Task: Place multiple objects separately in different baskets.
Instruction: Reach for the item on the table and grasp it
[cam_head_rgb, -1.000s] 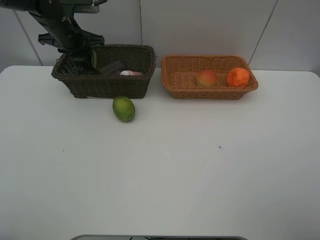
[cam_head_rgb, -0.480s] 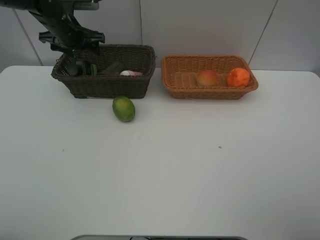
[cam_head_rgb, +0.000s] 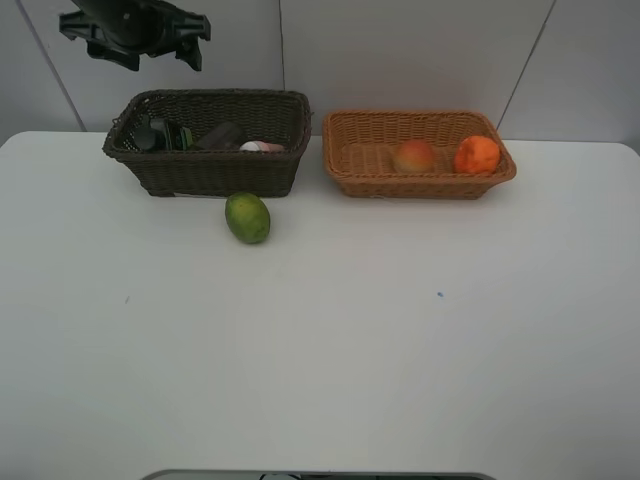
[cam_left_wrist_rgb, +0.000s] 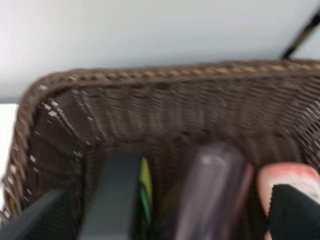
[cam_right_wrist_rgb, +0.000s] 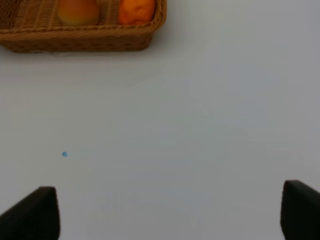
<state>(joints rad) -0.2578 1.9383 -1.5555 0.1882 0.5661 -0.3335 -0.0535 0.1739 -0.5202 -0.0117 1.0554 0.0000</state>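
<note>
The white bench (cam_head_rgb: 330, 350) carries two woven baskets side by side near its far edge. The dark brown basket (cam_head_rgb: 215, 172) is loaded with the containers: a dark grey-green bottle (cam_head_rgb: 160, 135) lying at its left end, a translucent mauve cup (cam_head_rgb: 222, 135) on its side in the middle, and a pink white-capped bottle (cam_head_rgb: 262, 147) toward its right. The light orange-tan basket (cam_head_rgb: 345, 165) is kept for fruit, and a red-yellow peach-like fruit (cam_head_rgb: 414, 156) and an orange (cam_head_rgb: 477, 154) sit close together at its right end. The sorting appears to run by kind, so the one piece left out is judged to belong with the fruit.

That piece, a green mango-like fruit, lies on the bench just in front of the dark basket, apart from its wall. It is a smooth oval, bright green with a duller patch, and looks firm enough to roll if nudged.

The left gripper (cam_head_rgb: 135, 28) is held high above the dark basket's left end, its fingers spread and empty. The right gripper (cam_right_wrist_rgb: 170, 212) is seen only in its wrist view, above bare bench, its fingers wide apart with nothing between them.
</note>
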